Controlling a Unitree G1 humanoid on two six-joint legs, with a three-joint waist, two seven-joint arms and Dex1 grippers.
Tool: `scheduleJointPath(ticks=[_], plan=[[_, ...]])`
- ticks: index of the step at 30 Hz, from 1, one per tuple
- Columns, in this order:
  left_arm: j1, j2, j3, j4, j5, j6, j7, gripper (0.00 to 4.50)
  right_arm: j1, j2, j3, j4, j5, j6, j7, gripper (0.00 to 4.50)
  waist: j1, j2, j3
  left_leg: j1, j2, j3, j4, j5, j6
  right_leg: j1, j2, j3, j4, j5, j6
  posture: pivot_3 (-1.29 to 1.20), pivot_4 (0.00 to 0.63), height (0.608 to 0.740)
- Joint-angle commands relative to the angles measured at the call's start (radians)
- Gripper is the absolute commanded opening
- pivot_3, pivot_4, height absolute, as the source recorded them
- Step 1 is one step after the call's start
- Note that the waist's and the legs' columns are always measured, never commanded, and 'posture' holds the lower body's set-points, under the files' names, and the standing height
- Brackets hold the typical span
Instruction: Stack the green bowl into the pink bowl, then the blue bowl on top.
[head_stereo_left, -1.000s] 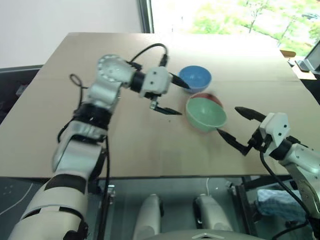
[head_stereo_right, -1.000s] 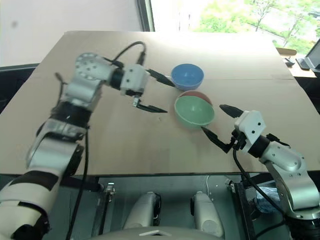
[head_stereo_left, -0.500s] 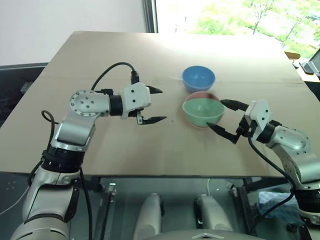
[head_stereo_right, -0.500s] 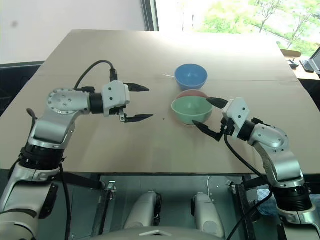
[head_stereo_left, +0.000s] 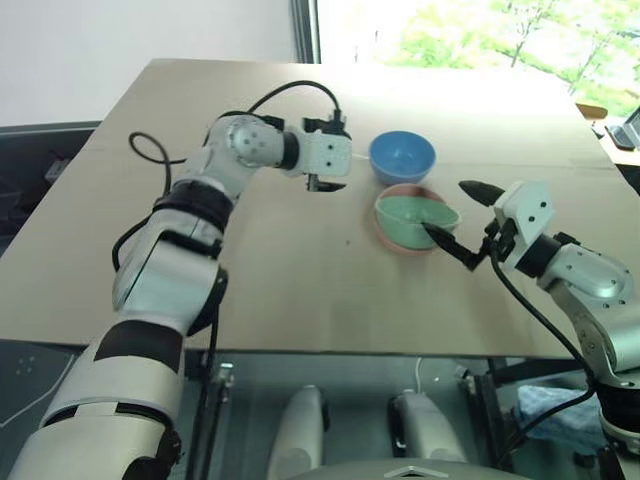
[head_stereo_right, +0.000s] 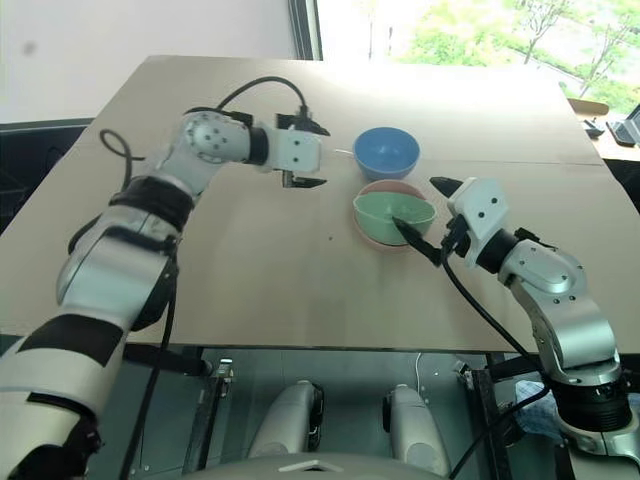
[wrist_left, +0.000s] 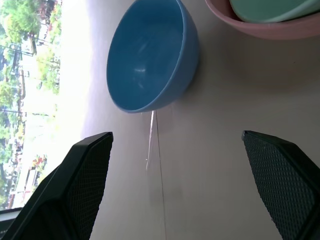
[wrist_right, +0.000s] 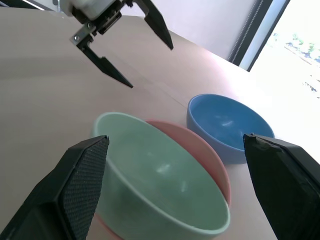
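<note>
The green bowl (head_stereo_left: 414, 213) sits nested inside the pink bowl (head_stereo_left: 384, 227), whose rim shows around it. The blue bowl (head_stereo_left: 402, 157) stands upright on the table just behind them. My left gripper (head_stereo_left: 338, 158) hovers open just left of the blue bowl and points at it; in the left wrist view the blue bowl (wrist_left: 150, 55) lies ahead of its spread fingers (wrist_left: 75, 190). My right gripper (head_stereo_left: 458, 215) is open at the right side of the nested bowls, its lower finger over the green bowl's rim. Neither gripper holds anything.
The bowls rest on a wide tan table (head_stereo_left: 250, 270) with bare surface to the left and in front. A seam (head_stereo_left: 560, 165) crosses the table behind the blue bowl. The table's front edge (head_stereo_left: 300, 352) runs close below my arms.
My left gripper has swung forward and right to the blue bowl's side, rolling as it went. The right gripper edged closer to the nested bowls. The green bowl now lies tilted in the pink one.
</note>
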Motion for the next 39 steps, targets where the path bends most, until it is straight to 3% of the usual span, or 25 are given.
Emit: scheduleJointPath(ticks=[1, 6, 18, 32, 35, 39], plan=[[-0.081, -0.037, -0.072, 0.095, 0.126, -0.043, 0.154, 4.39, -0.008, -0.012, -0.051, -0.085, 0.006, 0.041, -0.044, 4.5, -0.001, 0.0, 0.0, 0.0, 0.0, 0.0, 0.0, 0.0, 0.0, 0.0, 0.0, 0.0, 0.0, 0.0, 0.0, 0.0, 0.15, 0.74], [-0.126, -0.105, -0.13, 0.15, 0.219, -0.042, 0.266, 4.39, -0.017, -0.024, -0.051, -0.102, -0.001, 0.06, -0.055, 4.5, -0.003, -0.001, 0.0, 0.0, 0.0, 0.0, 0.0, 0.0, 0.0, 0.0, 0.0, 0.0, 0.0, 0.0, 0.0, 0.0, 0.15, 0.74], [-0.162, -0.217, -0.18, 0.187, 0.324, 0.015, 0.358, 4.39, -0.024, -0.03, -0.054, -0.108, 0.01, 0.059, -0.049, 4.5, -0.016, -0.001, 0.0, 0.0, 0.0, 0.0, 0.0, 0.0, 0.0, 0.0, 0.0, 0.0, 0.0, 0.0, 0.0, 0.0, 0.15, 0.74], [-0.122, -0.233, -0.208, 0.2, 0.378, 0.048, 0.378, 4.39, -0.03, -0.005, -0.026, -0.08, -0.009, 0.036, -0.057, 4.5, -0.016, -0.001, 0.0, 0.0, 0.0, 0.0, 0.0, 0.0, 0.0, 0.0, 0.0, 0.0, 0.0, 0.0, 0.0, 0.0, 0.15, 0.74], [-0.111, -0.228, -0.204, 0.199, 0.373, 0.042, 0.367, 3.55, -0.032, 0.003, -0.02, -0.071, -0.016, 0.026, -0.056, 4.5, -0.016, -0.001, 0.0, 0.0, 0.0, 0.0, 0.0, 0.0, 0.0, 0.0, 0.0, 0.0, 0.0, 0.0, 0.0, 0.0, 0.15, 0.74], [-0.102, -0.232, -0.207, 0.197, 0.377, 0.044, 0.367, 1.84, -0.033, 0.013, -0.012, -0.068, -0.021, 0.016, -0.059, 4.5, -0.016, -0.001, 0.0, 0.0, 0.0, 0.0, 0.0, 0.0, 0.0, 0.0, 0.0, 0.0, 0.0, 0.0, 0.0, 0.0, 0.15, 0.74]])
